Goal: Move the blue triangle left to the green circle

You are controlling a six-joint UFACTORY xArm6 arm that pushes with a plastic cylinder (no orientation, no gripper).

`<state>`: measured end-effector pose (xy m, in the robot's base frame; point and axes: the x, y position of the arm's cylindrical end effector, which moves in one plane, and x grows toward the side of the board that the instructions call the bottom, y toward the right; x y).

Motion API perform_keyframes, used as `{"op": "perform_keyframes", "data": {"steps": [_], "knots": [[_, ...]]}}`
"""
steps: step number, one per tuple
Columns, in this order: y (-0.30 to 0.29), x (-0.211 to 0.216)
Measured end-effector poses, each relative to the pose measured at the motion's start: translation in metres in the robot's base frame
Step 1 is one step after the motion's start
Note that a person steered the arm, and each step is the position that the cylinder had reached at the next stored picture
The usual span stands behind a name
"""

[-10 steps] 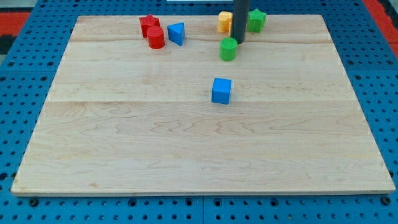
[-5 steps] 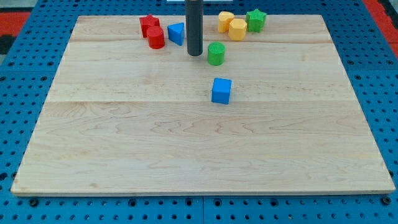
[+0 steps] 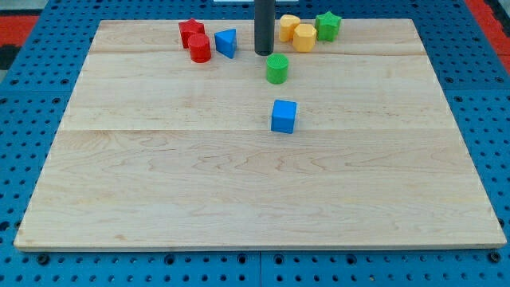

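- A wooden board [image 3: 239, 191] lies on a blue pegboard.
- My tip [image 3: 264, 53] grips nothing, between the blue triangle [image 3: 226, 42] and the green circle [image 3: 276, 69], just above the circle.

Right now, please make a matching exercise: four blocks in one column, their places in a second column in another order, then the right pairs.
Blocks:
1. blue triangle
2. green circle
3. blue cube
4. green star

Places:
A. nearest the view's bottom
B. farthest toward the view's right
C. beside the red blocks
D. just below and right of my tip

Pairs: 1-C, 2-D, 3-A, 4-B
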<state>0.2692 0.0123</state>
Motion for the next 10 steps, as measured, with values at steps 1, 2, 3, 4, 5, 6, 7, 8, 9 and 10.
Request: {"op": "perform_keyframes", "data": {"steps": [1,2,3,4,5,6,7,8,9,10], "knots": [[0.000,-0.007],[0.000,-0.043],[-0.057,-0.054],[-0.106,-0.036],[-0.064,-0.017],[-0.033,-0.019],[-0.024,-0.029],[-0.002,0.008],[0.006,0.036],[0.034,0.060]]}}
